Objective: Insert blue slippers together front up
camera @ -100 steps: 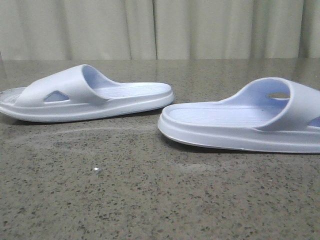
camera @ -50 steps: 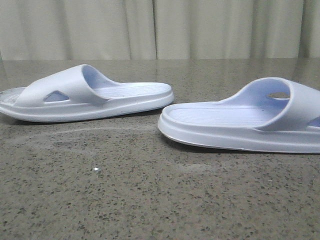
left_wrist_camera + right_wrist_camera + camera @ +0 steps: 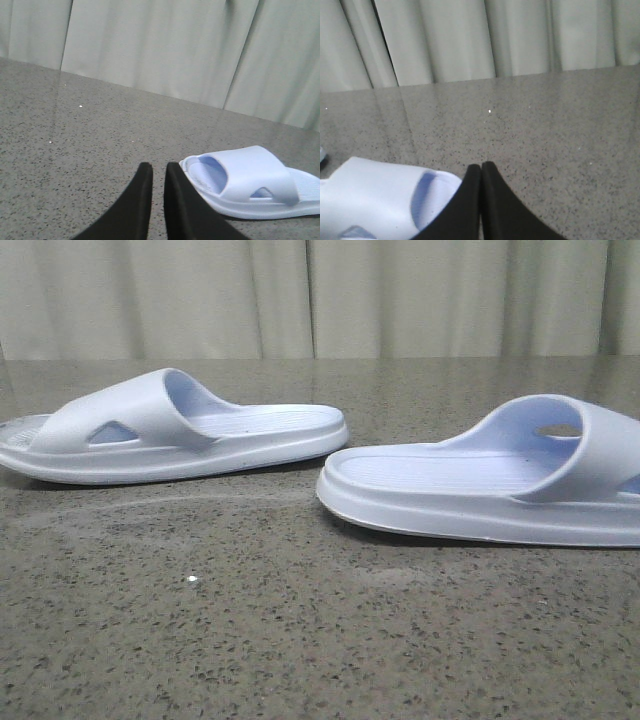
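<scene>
Your left fingers [image 3: 159, 172] stand narrowly parted, holding nothing, with one of the blue slippers [image 3: 250, 182] flat on the bench [image 3: 75, 130] just beside them. Your right fingers [image 3: 481, 170] are pressed together and empty; the other slipper [image 3: 380, 202] lies just beside them.

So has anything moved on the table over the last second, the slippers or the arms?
Nothing visibly changed. In the front view the left slipper and the right slipper lie where they were, soles down, apart on the table, and no arm has come into that view.
</scene>
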